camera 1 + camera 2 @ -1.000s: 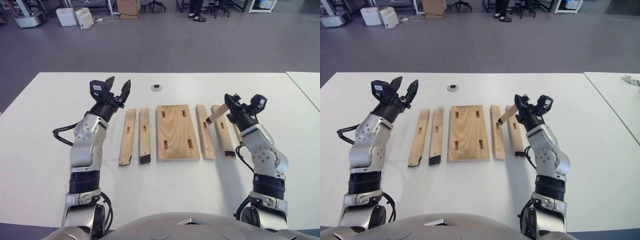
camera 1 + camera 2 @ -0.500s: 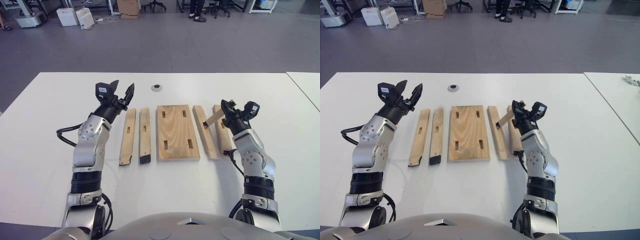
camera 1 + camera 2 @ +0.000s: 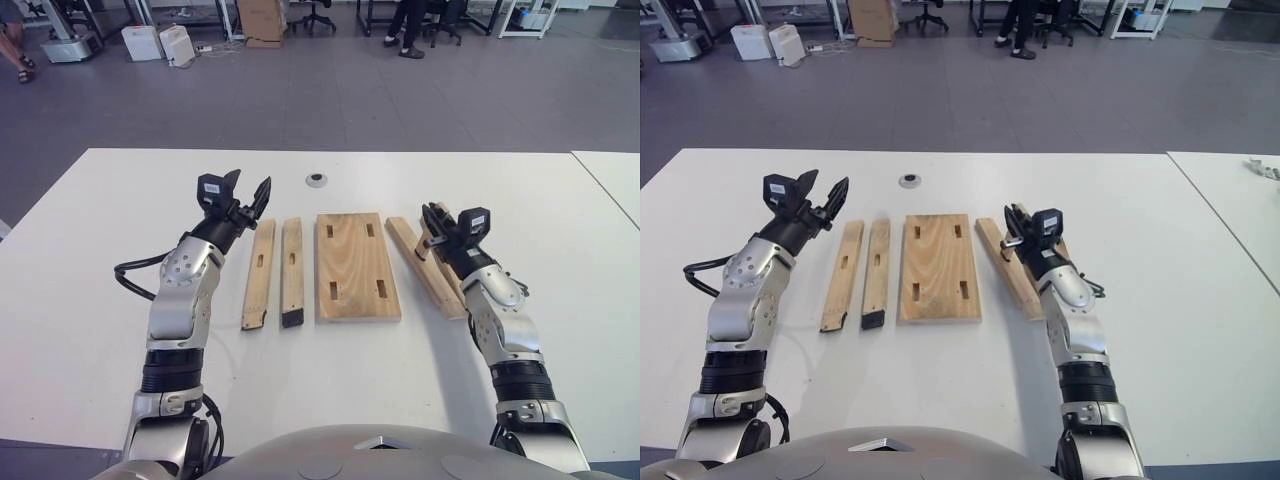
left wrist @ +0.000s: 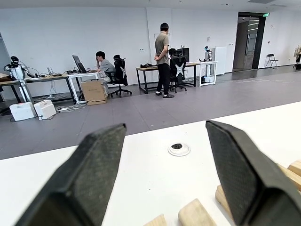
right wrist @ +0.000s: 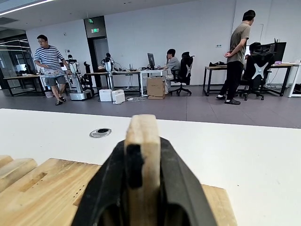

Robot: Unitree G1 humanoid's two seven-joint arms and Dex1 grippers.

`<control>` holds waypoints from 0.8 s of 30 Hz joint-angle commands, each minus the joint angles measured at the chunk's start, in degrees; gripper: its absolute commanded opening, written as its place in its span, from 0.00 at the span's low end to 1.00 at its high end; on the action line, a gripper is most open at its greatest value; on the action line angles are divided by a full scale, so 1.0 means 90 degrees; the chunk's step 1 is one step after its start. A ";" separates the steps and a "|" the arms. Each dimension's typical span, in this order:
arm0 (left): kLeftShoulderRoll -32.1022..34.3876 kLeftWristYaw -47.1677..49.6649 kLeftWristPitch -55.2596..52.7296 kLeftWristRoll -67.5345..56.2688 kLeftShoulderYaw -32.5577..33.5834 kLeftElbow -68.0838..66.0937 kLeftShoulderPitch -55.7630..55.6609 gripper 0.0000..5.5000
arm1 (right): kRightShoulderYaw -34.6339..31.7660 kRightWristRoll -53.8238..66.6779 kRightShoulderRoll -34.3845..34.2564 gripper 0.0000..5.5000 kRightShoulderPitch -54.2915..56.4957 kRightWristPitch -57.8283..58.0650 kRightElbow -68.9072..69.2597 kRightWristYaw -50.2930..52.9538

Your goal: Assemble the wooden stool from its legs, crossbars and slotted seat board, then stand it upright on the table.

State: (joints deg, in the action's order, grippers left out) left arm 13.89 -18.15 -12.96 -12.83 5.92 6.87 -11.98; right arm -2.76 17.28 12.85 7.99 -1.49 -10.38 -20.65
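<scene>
No legible txt, white label (image 3: 211,186) on left end effector (image 3: 250,183) too sml

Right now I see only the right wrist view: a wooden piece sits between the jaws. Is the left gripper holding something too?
Observer: No, the left gripper is open and empty, raised near the far end of the leftmost leg.
Operator: How many pieces lie left of the seat board?
Observer: Two: that leg and a second leg beside it, both flat, apart from the seat board.
Operator: And on its right?
Observer: A slanted leg lies beside it; the right arm hides what lies beyond.
</scene>
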 commanded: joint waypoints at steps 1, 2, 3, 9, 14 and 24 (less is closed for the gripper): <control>0.0067 0.0035 0.0066 0.0104 -0.0006 -0.0094 -0.0048 0.56 | -0.0106 -0.0312 0.0130 0.07 -0.0496 0.0231 -0.0267 0.0132; 0.0058 0.0045 0.0083 0.0109 -0.0005 -0.0098 -0.0051 0.56 | -0.0132 -0.0245 0.0144 0.07 -0.0425 0.0224 -0.0038 0.0074; 0.0045 0.0058 0.0102 0.0113 -0.0007 -0.0099 -0.0050 0.56 | -0.0105 -0.0222 0.0173 0.14 -0.0392 0.0275 0.0168 -0.0002; 0.0041 0.0134 0.0115 0.0105 0.0022 -0.0018 -0.0069 0.56 | 0.0103 -0.0259 0.0440 0.32 -0.0424 0.1559 0.0889 -0.0169; 0.0067 0.0187 0.0061 0.0193 -0.0092 0.0134 -0.0122 0.56 | 0.0209 -0.0399 0.0801 0.50 -0.0527 0.3391 0.1485 0.0081; 0.0012 0.0198 -0.0042 0.0325 -0.0233 0.0261 -0.0225 0.56 | 0.0650 -0.0779 0.1237 0.65 -0.0458 0.4824 0.2176 0.0072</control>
State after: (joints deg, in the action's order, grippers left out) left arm 13.83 -16.91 -12.27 -10.57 4.33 8.65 -13.21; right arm 1.69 11.14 22.44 4.17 39.98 8.64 -19.19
